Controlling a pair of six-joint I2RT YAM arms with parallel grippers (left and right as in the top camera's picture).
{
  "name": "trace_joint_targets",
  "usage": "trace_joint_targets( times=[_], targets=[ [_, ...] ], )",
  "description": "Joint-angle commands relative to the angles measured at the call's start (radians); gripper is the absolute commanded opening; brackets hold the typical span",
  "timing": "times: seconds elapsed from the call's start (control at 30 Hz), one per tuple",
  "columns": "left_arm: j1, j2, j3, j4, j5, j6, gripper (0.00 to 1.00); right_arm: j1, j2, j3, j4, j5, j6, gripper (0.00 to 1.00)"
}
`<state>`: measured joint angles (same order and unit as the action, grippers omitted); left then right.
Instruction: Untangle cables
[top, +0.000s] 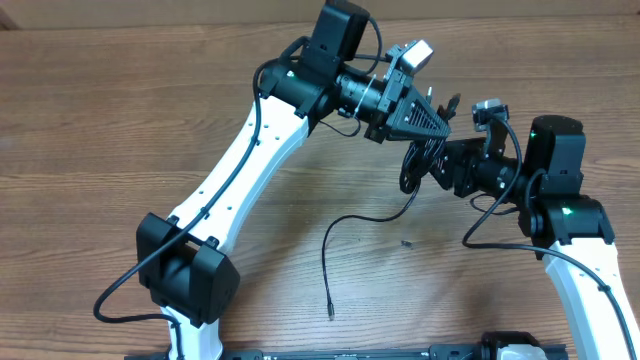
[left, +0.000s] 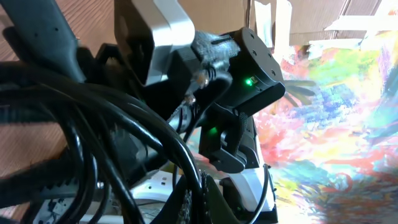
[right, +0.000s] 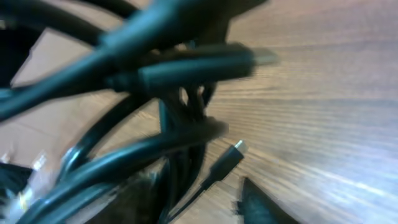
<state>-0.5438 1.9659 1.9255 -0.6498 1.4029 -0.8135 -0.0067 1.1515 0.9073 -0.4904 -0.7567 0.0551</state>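
Note:
The cables (top: 413, 165) hang as a tangled black bundle between my two grippers, above the table. One thin strand (top: 345, 222) trails down to the wood and ends in a plug (top: 331, 312). My left gripper (top: 445, 128) holds the top of the bundle. In the left wrist view its fingers (left: 194, 208) are shut on a cable, with thick loops (left: 93, 124) in front. My right gripper (top: 437, 166) is against the bundle's right side. In the right wrist view its fingers (right: 205, 205) stand apart, with blurred cables (right: 161, 74) by the left finger and a plug (right: 231, 154) between them.
A small dark bit (top: 407, 243) lies on the wooden table (top: 120, 120) below the bundle. The right arm (left: 249, 81) with green lights fills the left wrist view. Both arm bases stand at the table's front edge.

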Motion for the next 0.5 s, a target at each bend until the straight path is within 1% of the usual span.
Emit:
trace_joint_targets(
  times=[0.0, 0.07, 0.13, 0.2, 0.33, 0.47],
  targets=[
    [-0.014, -0.005, 0.03, 0.005, 0.021, -0.006, 0.04, 0.0, 0.002, 0.015, 0.008, -0.023, 0.002, 0.29],
    [-0.014, -0.005, 0.03, 0.005, 0.023, -0.006, 0.04, 0.0, 0.002, 0.015, 0.008, -0.023, 0.002, 0.23],
    [-0.014, -0.005, 0.03, 0.005, 0.023, -0.006, 0.04, 0.0, 0.002, 0.015, 0.008, -0.024, 0.002, 0.14],
    [-0.014, -0.005, 0.03, 0.005, 0.023, -0.006, 0.04, 0.0, 0.002, 0.015, 0.009, -0.023, 0.002, 0.09],
    [-0.003, -0.005, 0.03, 0.004, 0.032, -0.006, 0.04, 0.0, 0.0, 0.015, 0.005, -0.023, 0.002, 0.04],
    [0.012, -0.005, 0.03, 0.004, 0.031, -0.006, 0.04, 0.0, -0.016, 0.016, -0.014, -0.023, 0.002, 0.04]
  ],
)
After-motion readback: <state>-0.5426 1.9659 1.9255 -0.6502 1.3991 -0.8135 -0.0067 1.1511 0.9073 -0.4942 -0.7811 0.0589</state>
